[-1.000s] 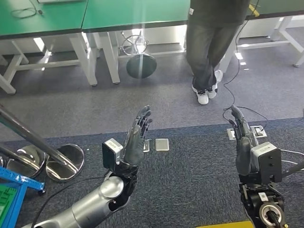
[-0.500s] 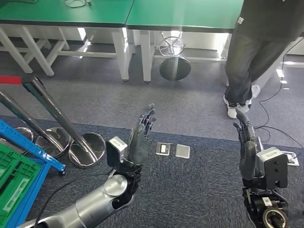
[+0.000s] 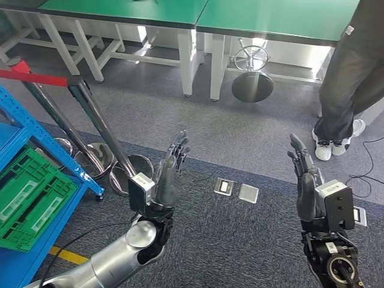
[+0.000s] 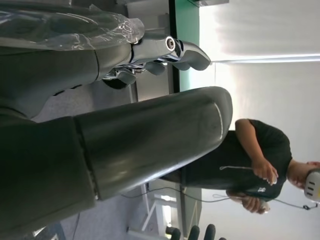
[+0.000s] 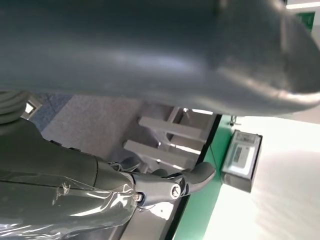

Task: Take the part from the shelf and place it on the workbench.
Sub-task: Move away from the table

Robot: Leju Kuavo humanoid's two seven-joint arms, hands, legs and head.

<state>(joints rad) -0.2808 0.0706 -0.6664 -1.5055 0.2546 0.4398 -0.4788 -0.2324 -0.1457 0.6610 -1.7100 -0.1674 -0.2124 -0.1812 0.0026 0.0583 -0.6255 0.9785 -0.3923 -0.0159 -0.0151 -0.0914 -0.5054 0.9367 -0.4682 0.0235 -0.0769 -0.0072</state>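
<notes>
Our fingers [image 3: 177, 153] on the left hand [image 3: 169, 174] stood stretched up and slightly apart, the palm empty, and the right hand [image 3: 306, 180] was raised the same way with its fingers spread and nothing in them. In the left wrist view the thick grey thumb [image 4: 151, 135] lay straight across the frame, with the darker fingers beside it extended and closed on nothing; the right wrist view showed that hand's fingers likewise held out loose. We could not make out the part anywhere. The blue shelf [image 3: 27, 129] stood at our left, and a green crate [image 3: 32, 198] sat on its lower level near the front edge; what the crate held we could not tell. Two slanted metal posts [image 3: 95, 129] on round steel bases [image 3: 135, 168] stood on the floor just beside the shelf's front corner, one bearing a red strip [image 3: 32, 77] at its top. The green-topped workbench [image 3: 254, 15] ran along the far side of the room, well apart from both hands, with a stool base [image 3: 252, 84] under its front edge. A person in dark trousers [image 3: 348, 84] stood near the bench's right end. Two metal floor plates [image 3: 236, 189] lay in the dark carpet between our hands.
</notes>
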